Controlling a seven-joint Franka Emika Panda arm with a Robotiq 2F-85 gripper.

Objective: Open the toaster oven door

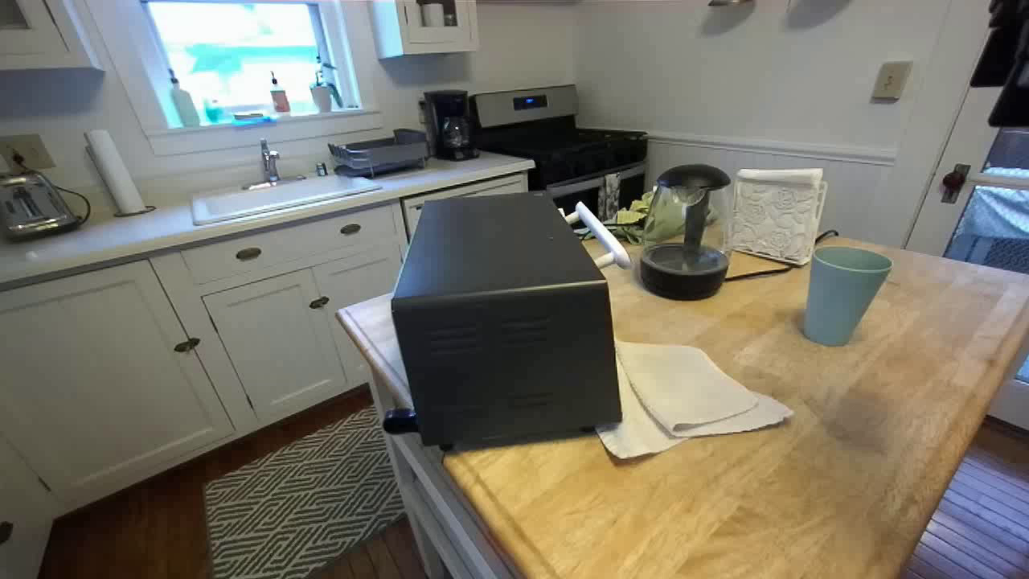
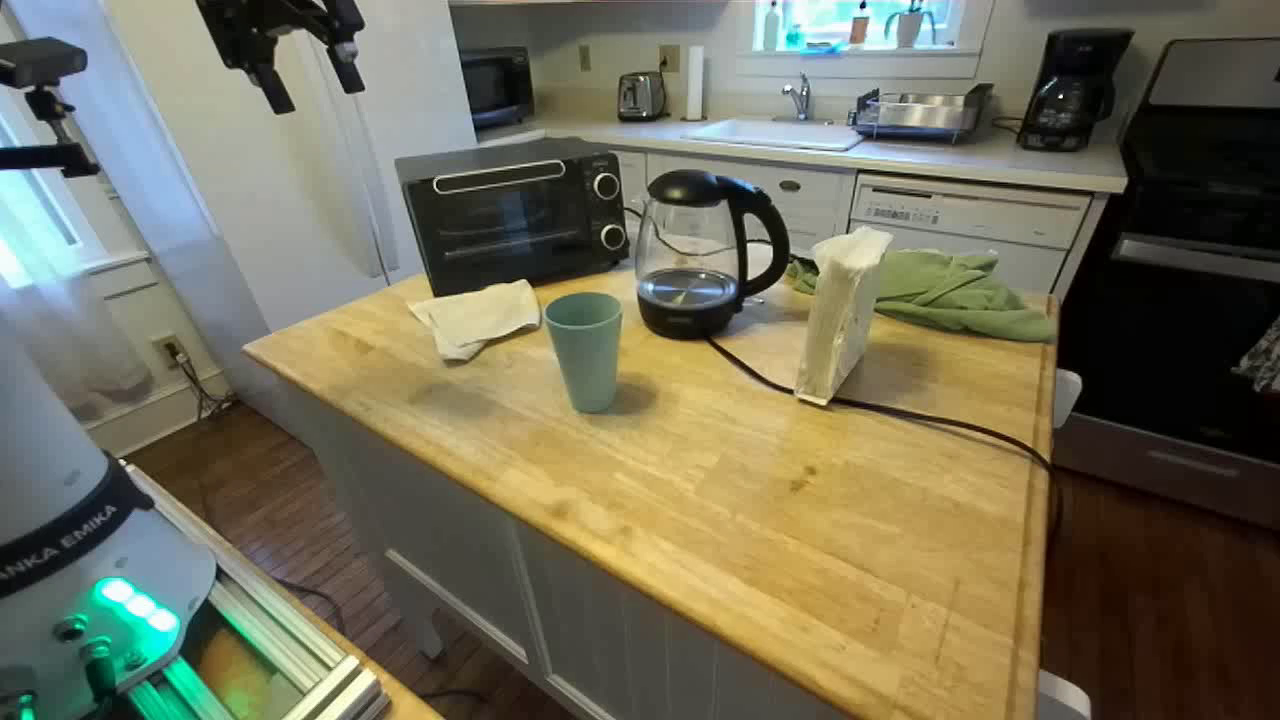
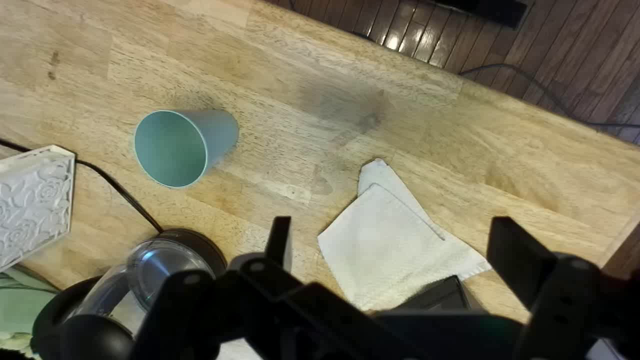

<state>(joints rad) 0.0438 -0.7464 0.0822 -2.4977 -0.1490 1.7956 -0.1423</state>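
Note:
The toaster oven, a dark box, stands at the table's edge in both exterior views point(image 1: 498, 354) point(image 2: 500, 153). Its door point(image 2: 505, 225) is upright and flush with the front, so it is closed. The pale bar handle point(image 2: 500, 177) runs along the door's top and juts out from the front in an exterior view point(image 1: 604, 233). My gripper point(image 2: 314, 88) hangs high above the table, up and left of the oven there, apart from it. In the wrist view the gripper point(image 3: 392, 235) is open with nothing between its fingers. An oven corner point(image 3: 442, 292) peeks out below; the gripper body hides the rest.
A white cloth point(image 1: 695, 390) lies at the oven's front. A glass kettle point(image 2: 690, 260) stands beside the oven's knob side. A blue-green cup point(image 2: 585, 350), a white napkin holder point(image 2: 845, 310), a black cord point(image 2: 940, 420) and a green cloth point(image 2: 950, 290) are also on the table.

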